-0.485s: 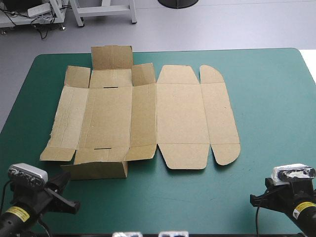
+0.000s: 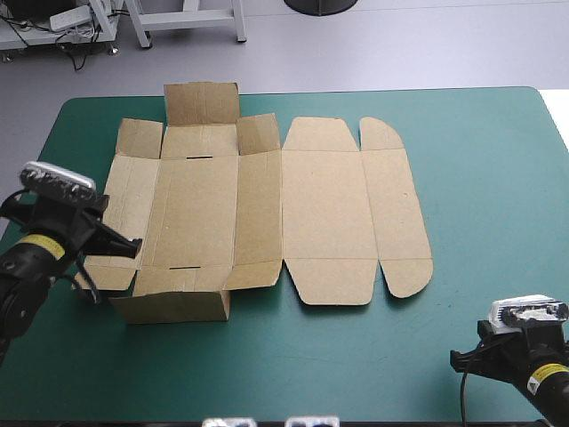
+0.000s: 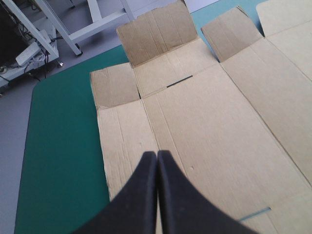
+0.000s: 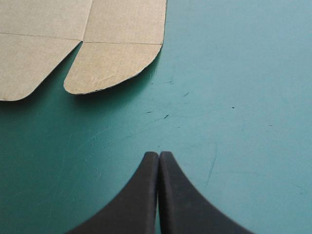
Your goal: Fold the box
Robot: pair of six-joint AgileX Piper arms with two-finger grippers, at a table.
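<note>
brown box [image 2: 258, 209] lies flat, near and far flaps raised.

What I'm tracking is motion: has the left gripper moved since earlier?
Yes: the left gripper moved from the table's near edge to the box's left edge.

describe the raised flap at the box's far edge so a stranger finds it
On the teal-green table cover lies a cut sheet of brown board, the box. At its far edge, toward the left, one creased rectangular flap tilts up, reaching farther than the smaller flaps flanking it.
</note>
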